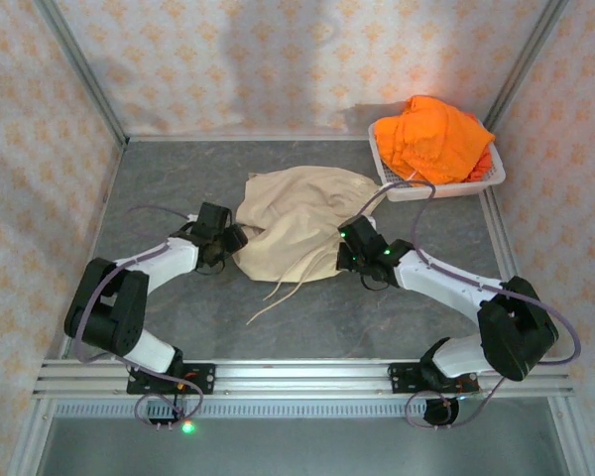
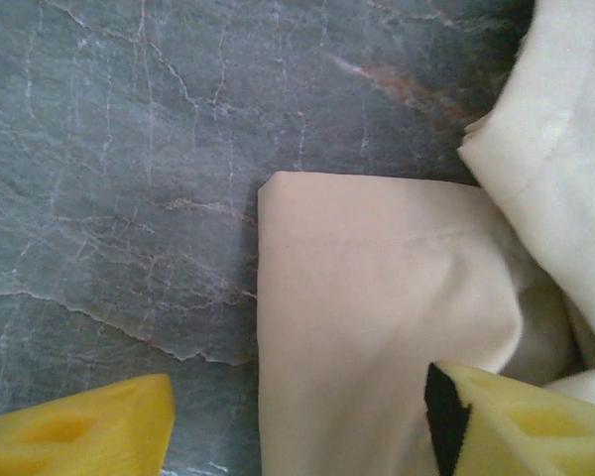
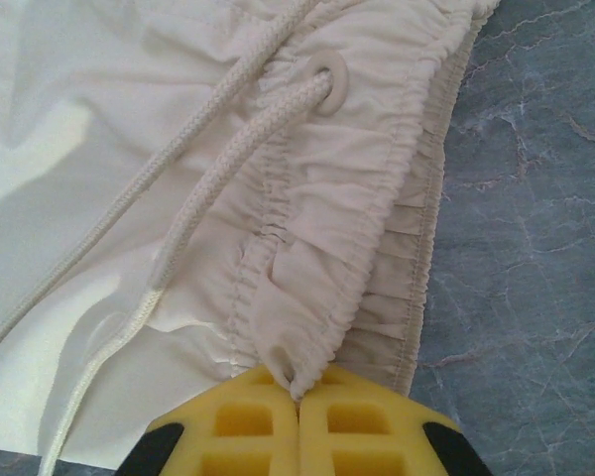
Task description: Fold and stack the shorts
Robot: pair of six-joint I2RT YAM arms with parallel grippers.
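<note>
Step in hand, by my read: first fold of the pale beige cloth shorts [image 1: 297, 223], which lay rumpled btw the two grippers. The right gripper [image 3: 299, 412] had its yellow fingers pressed together on a pinch of the gathered elastic waistband, w/ the white drawstring [image 3: 208, 188] trailing off to its left. The left gripper [image 2: 297, 436] was spread: one finger over a flat leg-hem corner, the other over bare table, nothing caught yet.

Next move prob. calls for the left gripper to close on that hem corner, then both to lift and carry together so the cloth goes over evenly. The loose cord could drag or snag.

Most of the job looked undone. The bright orange cloth shorts [image 1: 436, 139] sat bunched in a white plastic mesh basket [image 1: 454, 186], well beyond the right gripper on the far side; count unclear from the heap.

Surface: dark grey marble-look tabletop [image 1: 169, 178], veined, matte, flat. Room: booth w/ pale floral-patterned walls [image 1: 278, 59] on three sides, and an aluminium rail [image 1: 307, 377] under the arm bases.
</note>
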